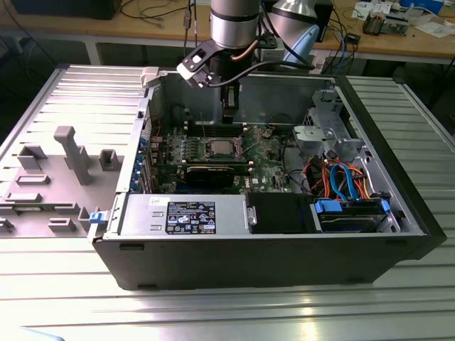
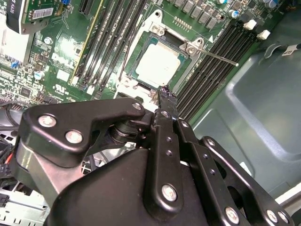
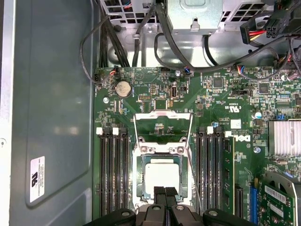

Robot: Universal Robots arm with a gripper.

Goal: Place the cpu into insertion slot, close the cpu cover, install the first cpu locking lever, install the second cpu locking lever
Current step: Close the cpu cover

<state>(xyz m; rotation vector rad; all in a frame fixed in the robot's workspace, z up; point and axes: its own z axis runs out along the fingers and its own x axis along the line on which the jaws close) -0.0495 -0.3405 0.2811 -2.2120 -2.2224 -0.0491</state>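
- Exterior view: an open case (image 1: 249,264) lay on a ribbed table (image 1: 213,316). A grey fixture (image 1: 60,160) stood at the exterior view's left. The arm (image 1: 234,21) reached down from the upper centre of the frame. Its gripper (image 1: 229,121) hung inside the case, just above the board (image 1: 266,153). The cpu (image 1: 219,148) sat in the slot (image 1: 207,148) at the centre of the frame. The state of the fingers could not be told here.
- Second wrist view: the gripper (image 2: 164,92) hovered near one edge of the slot (image 2: 162,36), apart from it. Its black fingers (image 2: 165,123) were pressed together and held nothing. The cpu (image 2: 160,63) lay flat in the slot, silver top showing. A thin lever (image 2: 216,56) stuck out from one corner of the slot, over the memory slots (image 2: 211,70).
- First wrist view: the fingertips (image 3: 160,192) met tip to tip over the edge of the slot (image 3: 139,172). The cpu (image 3: 162,175) was seated in it, uncovered. The cover (image 3: 163,114) was swung open and lay just beside the slot, on the side away from the gripper (image 3: 165,191).
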